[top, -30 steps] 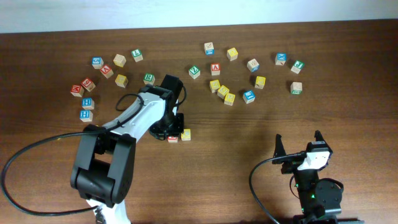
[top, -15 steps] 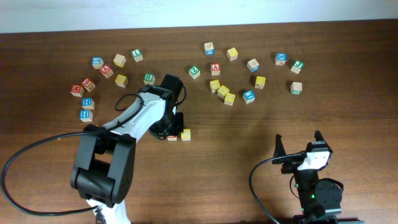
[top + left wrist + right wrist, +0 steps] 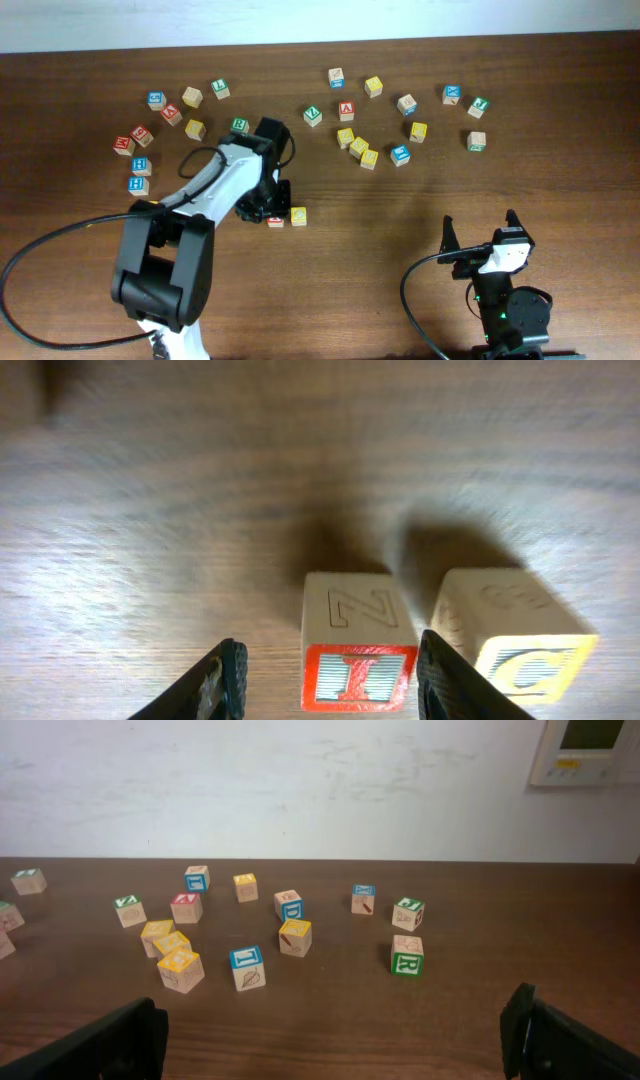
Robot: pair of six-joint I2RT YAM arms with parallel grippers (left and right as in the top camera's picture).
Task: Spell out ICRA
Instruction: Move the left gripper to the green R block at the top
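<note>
Currently the left gripper [image 3: 332, 680] stands low over the table [image 3: 380, 250], with its jaws partly apart and the I cube [image 3: 358, 660] between them. On one side there is a clear gap between the finger and the cube. On the other side the finger is just beside the cube, and I cannot tell if it touches. The cube rests on the wood with its red I turned to the wrist camera, so it is neither lifted nor squeezed.

The C cube [image 3: 520, 650] sits just beside the I cube, on its right and outside the jaws, with a narrow gap between the two. Its yellow C is turned the same way as the red I.

The R cube [image 3: 407, 957] lies well apart from the I cube, far to its right and further toward the back edge of the table, and its green R faces the right wrist camera. A red-faced cube [image 3: 346, 110] lies behind the I cube and a little to its right, inside the middle group of cubes. Its letter is too small for me to read surely.

The right gripper [image 3: 335, 1045] is well apart from the I cube, to its right and nearer to the front edge. Its jaws stand fully wide and there is nothing between them.
</note>
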